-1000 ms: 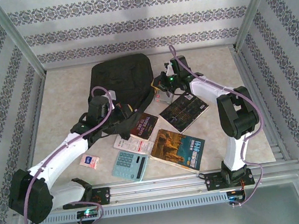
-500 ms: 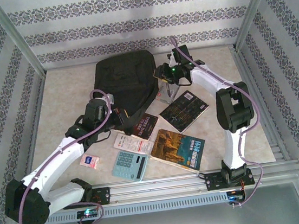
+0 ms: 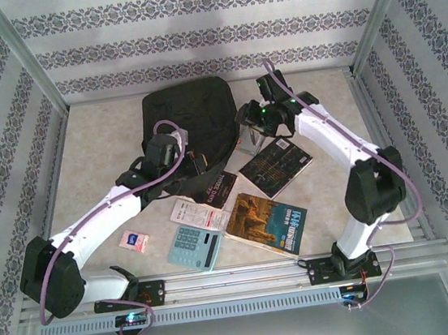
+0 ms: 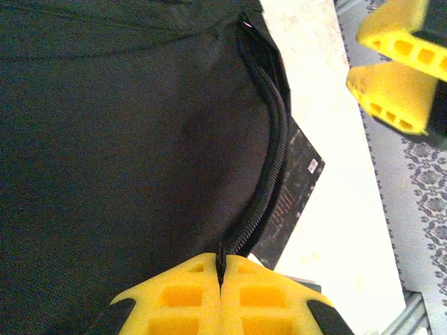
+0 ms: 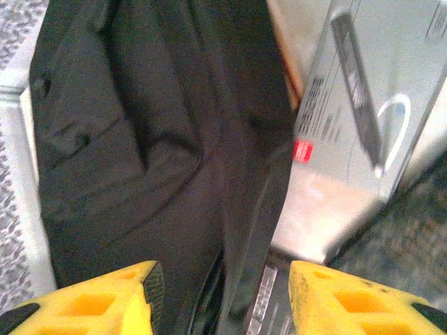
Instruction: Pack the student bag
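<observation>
Beige marbled tabletop (image 3: 95, 150) was seen under everything, enclosed by patterned walls. The student bag (image 3: 185, 119), a large soft black fabric backpack, was laid flat toward the far middle of the surface (its zipped edge turned to the right). The left gripper (image 4: 220, 269) was seen pressed closed on that zip edge at the bag's near side, the zip line running straight in between the yellow pads. The right gripper (image 5: 222, 279) was held at the bag's right edge with its yellow fingers set apart and nothing clamped, black fabric lying below the gap.

A brown and blue paperback book (image 3: 265, 222) was placed nearest the arm bases, and a dark book with pale lettering (image 3: 275, 165) was set beyond it, close to the bag's right side. A dark red book (image 3: 216, 186) was partly tucked under the bag's near corner. A silver box printed with a pen (image 5: 370, 91) was stood just beside the bag's right edge. A teal calculator (image 3: 193, 247), a white leaflet (image 3: 195, 214) and a small blue and white card (image 3: 135, 240) were spread along the near side.
</observation>
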### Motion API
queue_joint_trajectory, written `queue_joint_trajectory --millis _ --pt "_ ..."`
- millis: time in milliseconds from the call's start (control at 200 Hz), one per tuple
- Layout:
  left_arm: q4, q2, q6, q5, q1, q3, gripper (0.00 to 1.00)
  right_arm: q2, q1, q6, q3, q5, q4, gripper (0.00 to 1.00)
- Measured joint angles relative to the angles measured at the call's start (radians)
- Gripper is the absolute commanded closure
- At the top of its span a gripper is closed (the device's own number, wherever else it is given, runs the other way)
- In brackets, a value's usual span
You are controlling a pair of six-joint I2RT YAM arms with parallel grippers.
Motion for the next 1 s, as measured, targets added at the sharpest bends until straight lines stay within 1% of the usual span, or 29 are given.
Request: queue_joint_trajectory --millis 110,200,405,610,754,774,799,814,819,824,829,879,919,944,999 --pt "0.006 0.01 0.0 0.0 -0.018 0.014 1.0 -0.076 0.042 0.068 -0.086 -0.02 0.009 0.43" --pt "0.009 0.011 0.0 -0.001 -0.024 0.017 1.0 -0.084 0.075 0.104 -0.127 -0.04 0.022 0.41" --pt "0.009 0.011 -0.001 -0.002 -0.026 0.018 1.0 -0.045 0.121 0.14 -0.137 -0.092 0.095 0.48" --pt "0.009 0.011 -0.001 -0.003 -0.032 0.018 1.0 0.002 0.133 0.166 -0.15 -0.116 0.176 0.61" --pt "0.009 0.011 -0.002 -0.003 -0.032 0.018 1.0 0.005 0.15 0.174 -0.171 -0.116 0.199 0.62" --pt "0.008 0.011 -0.002 -0.003 -0.032 0.018 1.0 0.005 0.15 0.174 -0.174 -0.116 0.203 0.63" --pt "0.009 0.011 -0.002 -0.004 -0.032 0.018 1.0 0.005 0.15 0.174 -0.178 -0.116 0.206 0.7" --pt "0.009 0.011 -0.002 -0.005 -0.032 0.018 1.0 0.005 0.15 0.172 -0.18 -0.116 0.208 0.72" --pt "0.009 0.011 -0.002 -0.006 -0.032 0.018 1.0 0.005 0.15 0.17 -0.181 -0.116 0.208 0.75" --pt "0.009 0.011 -0.002 -0.006 -0.032 0.018 1.0 0.005 0.15 0.171 -0.181 -0.116 0.209 0.77" --pt "0.009 0.01 -0.002 -0.006 -0.032 0.018 1.0 0.005 0.15 0.175 -0.182 -0.116 0.209 0.77" --pt "0.008 0.009 -0.002 -0.008 -0.032 0.018 1.0 0.005 0.15 0.173 -0.189 -0.115 0.213 0.89" --pt "0.008 0.006 -0.001 -0.01 -0.032 0.018 1.0 0.005 0.15 0.172 -0.195 -0.113 0.217 0.97" --pt "0.008 0.005 -0.001 -0.011 -0.032 0.018 1.0 0.005 0.15 0.177 -0.198 -0.111 0.22 1.0" --pt "0.008 0.004 -0.001 -0.015 -0.032 0.018 1.0 0.005 0.149 0.172 -0.204 -0.111 0.225 1.0"
